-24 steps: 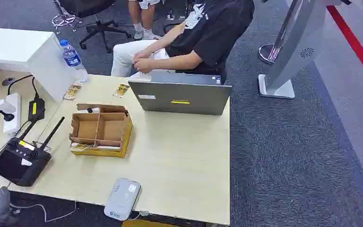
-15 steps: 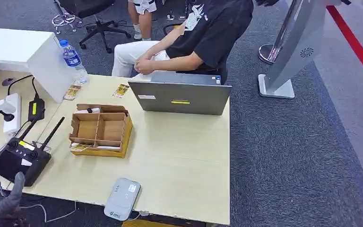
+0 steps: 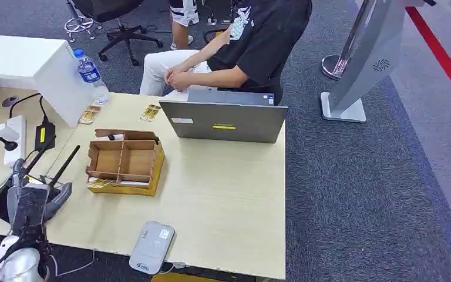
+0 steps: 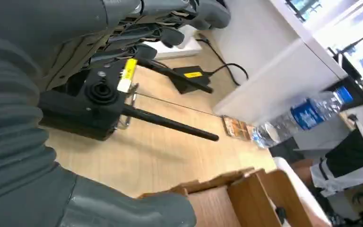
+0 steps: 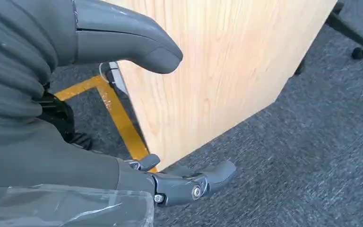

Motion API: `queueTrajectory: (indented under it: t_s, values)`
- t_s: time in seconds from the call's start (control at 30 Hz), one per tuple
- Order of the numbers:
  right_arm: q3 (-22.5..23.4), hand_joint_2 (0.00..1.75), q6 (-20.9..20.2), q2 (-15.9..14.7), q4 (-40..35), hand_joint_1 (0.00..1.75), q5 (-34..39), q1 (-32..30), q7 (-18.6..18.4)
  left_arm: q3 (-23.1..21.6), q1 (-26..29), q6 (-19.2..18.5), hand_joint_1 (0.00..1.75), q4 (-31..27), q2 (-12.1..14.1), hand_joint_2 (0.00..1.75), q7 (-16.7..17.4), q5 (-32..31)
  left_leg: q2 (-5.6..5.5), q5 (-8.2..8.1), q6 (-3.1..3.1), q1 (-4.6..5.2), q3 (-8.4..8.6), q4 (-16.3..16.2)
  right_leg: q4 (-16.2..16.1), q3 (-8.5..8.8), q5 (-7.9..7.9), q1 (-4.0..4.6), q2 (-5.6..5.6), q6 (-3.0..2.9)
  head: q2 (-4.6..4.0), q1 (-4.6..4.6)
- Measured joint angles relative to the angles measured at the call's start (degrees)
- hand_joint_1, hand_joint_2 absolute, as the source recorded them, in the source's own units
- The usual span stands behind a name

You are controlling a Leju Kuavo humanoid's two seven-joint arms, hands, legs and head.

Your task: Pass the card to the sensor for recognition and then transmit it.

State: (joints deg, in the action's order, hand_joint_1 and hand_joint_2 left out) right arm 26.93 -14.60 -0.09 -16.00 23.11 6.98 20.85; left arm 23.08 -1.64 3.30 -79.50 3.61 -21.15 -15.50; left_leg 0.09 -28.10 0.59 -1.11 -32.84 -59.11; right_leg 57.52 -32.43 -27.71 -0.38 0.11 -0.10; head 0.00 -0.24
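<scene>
Yellow card (image 3: 101, 183) lies flat along the wooden box's (image 3: 126, 161) front edge; both hands' fingers spread apart, empty.

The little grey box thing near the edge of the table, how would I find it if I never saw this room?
Start at the pale wooden table with the laptop at its far side. Come to the near edge, below the cardboard organizer. There lies the card sensor, a flat grey rounded slab with a white label, unlike the black antenna controller to its left.

Office: desk (image 3: 223, 194), laptop (image 3: 223, 120), swivel chair (image 3: 114, 20), carpet (image 3: 364, 194).
</scene>
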Motion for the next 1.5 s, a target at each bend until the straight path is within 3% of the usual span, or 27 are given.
queueTrajectory:
  t_s: [0.6,1.0,1.4,1.5]
  values:
    - [3.7,1.75,-1.0,0.7,0.0,0.00,-5.9,1.4,1.9,-20.8,-3.9,8.7,0.00,-9.6,8.6,1.75,11.8,-28.9,0.02,0.01,0.01,0.00,-0.01,0.0,0.0,-0.01,0.01,0.00,0.02,-0.01,0.00,0.00]
    - [7.0,1.75,-1.4,1.4,0.0,0.00,-10.5,2.1,2.7,-30.7,-3.5,17.2,0.00,-17.8,11.8,1.75,15.8,-49.6,0.00,0.01,0.01,0.00,-0.03,0.0,0.0,0.00,0.01,0.00,0.00,-0.01,0.00,0.00]
    - [11.2,1.75,-1.9,1.8,0.0,0.00,-15.2,2.6,3.0,-34.9,0.0,27.1,0.00,-27.8,9.8,1.75,14.5,-69.5,-0.01,0.00,0.00,0.01,-0.03,0.0,0.0,-0.01,0.01,0.00,0.00,0.00,0.00,0.02]
    - [12.1,1.75,-1.9,1.9,0.0,0.00,-16.0,2.7,3.0,-35.4,0.5,28.3,0.00,-29.1,8.9,1.75,13.8,-71.6,-0.01,0.01,0.00,0.01,-0.03,0.0,0.0,-0.01,0.01,0.00,0.00,0.00,0.00,0.02]
